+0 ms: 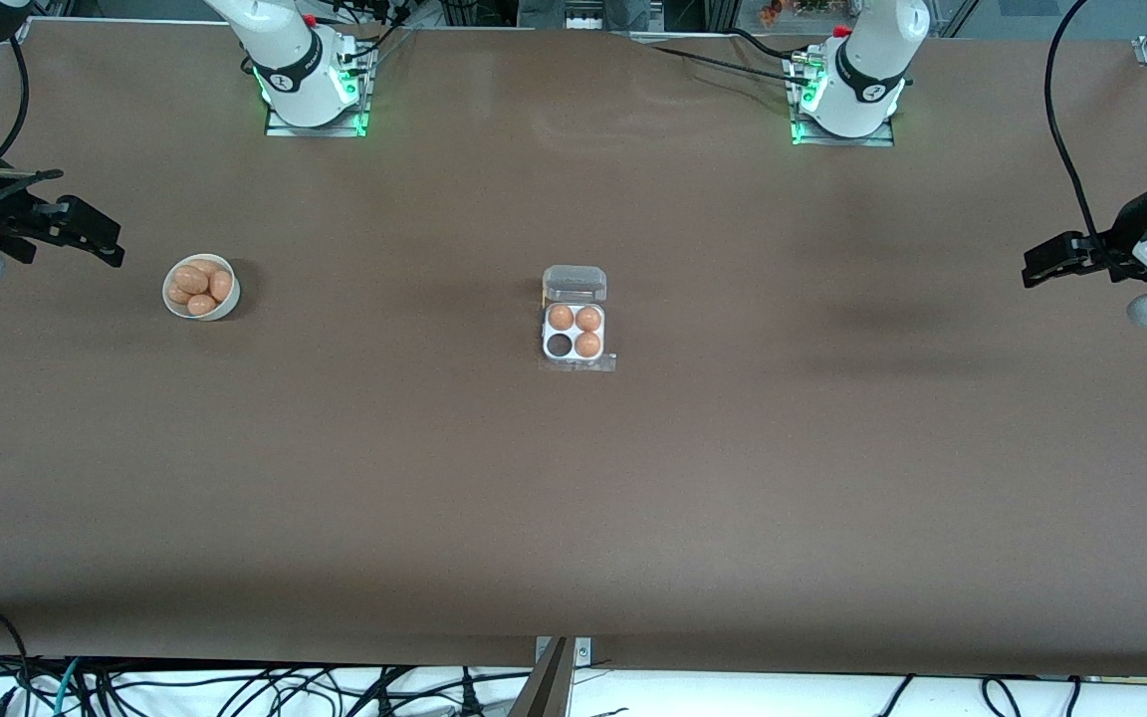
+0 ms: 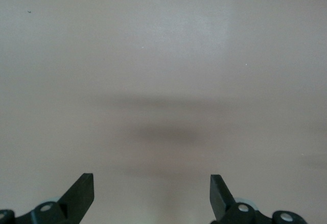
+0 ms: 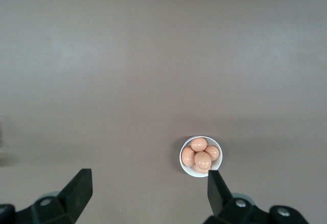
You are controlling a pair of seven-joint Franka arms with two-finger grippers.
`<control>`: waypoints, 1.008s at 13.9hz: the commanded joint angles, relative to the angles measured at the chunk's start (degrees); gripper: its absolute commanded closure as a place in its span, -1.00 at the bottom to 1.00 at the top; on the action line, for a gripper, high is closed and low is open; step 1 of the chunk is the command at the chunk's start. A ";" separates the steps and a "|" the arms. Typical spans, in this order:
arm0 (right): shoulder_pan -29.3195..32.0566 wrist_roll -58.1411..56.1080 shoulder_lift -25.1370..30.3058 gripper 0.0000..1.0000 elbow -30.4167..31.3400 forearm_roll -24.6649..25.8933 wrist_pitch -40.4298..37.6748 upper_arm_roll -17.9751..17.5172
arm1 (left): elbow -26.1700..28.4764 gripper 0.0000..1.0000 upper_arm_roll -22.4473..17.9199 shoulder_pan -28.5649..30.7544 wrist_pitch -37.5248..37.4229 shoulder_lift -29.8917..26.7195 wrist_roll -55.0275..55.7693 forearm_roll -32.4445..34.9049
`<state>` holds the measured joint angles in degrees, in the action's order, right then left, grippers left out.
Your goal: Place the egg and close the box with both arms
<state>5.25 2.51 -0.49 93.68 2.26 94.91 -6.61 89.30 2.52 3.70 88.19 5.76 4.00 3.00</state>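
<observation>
Task looks barely started, judging by the layout. Box sits mid-table with its clear lid flipped open on the side toward the robot bases; three cells hold eggs, and the fourth cell, on the camera side toward the right arm's end, is empty. Spare eggs are piled in a white bowl well apart from the box, toward the right arm's end. Right gripper hangs over bare table just beside the bowl, fingers spread, nothing held; its wrist view shows the bowl just ahead of the fingertips. Left gripper waits over the table at the left arm's end, fingers spread and empty too. Left to do: pick one egg, seat it in the empty cell, fold the lid over and press it shut with both arms. Path from bowl to box is plain table. Main snag I'd expect: eggs packed tight in the bowl, so getting fingers around just one may be fiddly.
</observation>
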 commanded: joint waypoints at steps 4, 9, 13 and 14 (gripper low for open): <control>0.64 0.39 0.23 -1.00 -0.42 -0.77 -0.60 -0.42 | -1.59 -1.00 -0.06 -0.18 -0.65 0.56 -0.66 -0.89; 0.64 -0.05 0.06 -1.00 -0.42 -0.77 -0.60 -0.34 | -1.59 -1.00 -0.06 -0.18 -0.65 0.56 -0.48 -0.89; 0.73 -1.02 -0.73 -1.00 -0.34 -0.77 -0.60 -0.33 | -1.50 -1.00 -0.06 -0.18 -0.65 0.56 -0.40 -0.89; 0.64 -1.37 -1.69 -1.00 -0.34 -0.68 -0.77 -0.42 | -1.50 -1.00 -0.06 -0.18 -0.65 0.56 -0.39 -0.89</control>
<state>5.25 2.27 -0.96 93.74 2.26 94.81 -6.61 89.30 2.52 3.69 88.19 5.76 4.00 3.00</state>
